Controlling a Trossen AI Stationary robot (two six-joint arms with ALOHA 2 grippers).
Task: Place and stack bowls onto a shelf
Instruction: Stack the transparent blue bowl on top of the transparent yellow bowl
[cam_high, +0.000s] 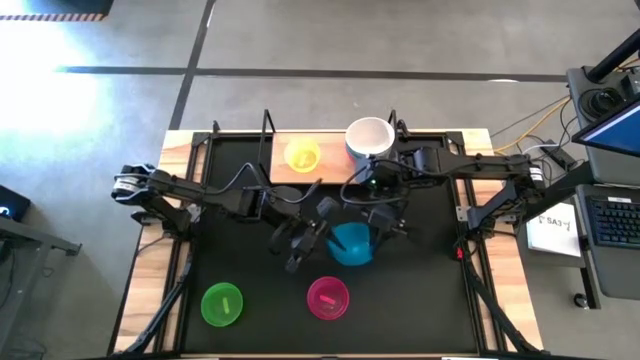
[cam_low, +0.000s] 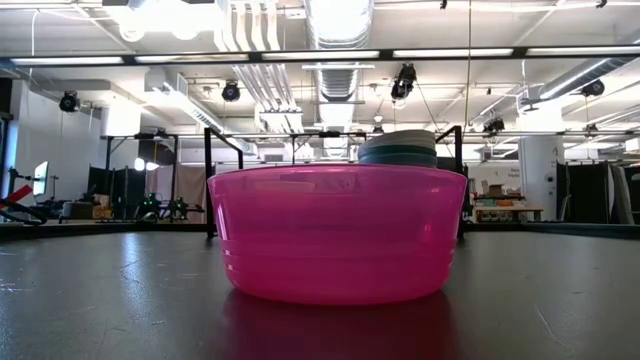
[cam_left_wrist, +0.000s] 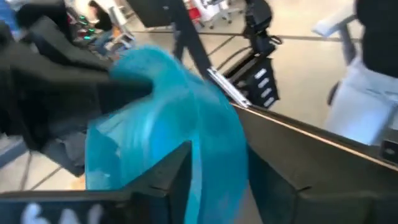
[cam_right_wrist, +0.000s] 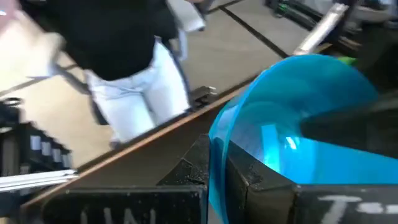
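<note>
Here, from above, we see both arms meeting over the middle of the black mat, the left gripper and the right gripper on either side of the teal bowl. It looks to us like a handover or a shared lift on the way to the shelf, which lies along the mat's far edge and already carries the yellow bowl and, beside it, a stack topped by the white bowl. The green bowl and the magenta bowl wait near the front edge, well apart from the arms.

From table height, the magenta bowl fills the picture; behind it the stack's grey-blue and dark rims show between the shelf's black uprights.

In the left wrist view, the teal bowl stands on edge, its rim pinched between the left arm's fingers; a person in dark top and pale trousers stands beyond the table.

In the right wrist view, the right arm's fingers likewise clamp the bowl's wall. Pale lettering on both gripper bodies is too blurred to read
</note>
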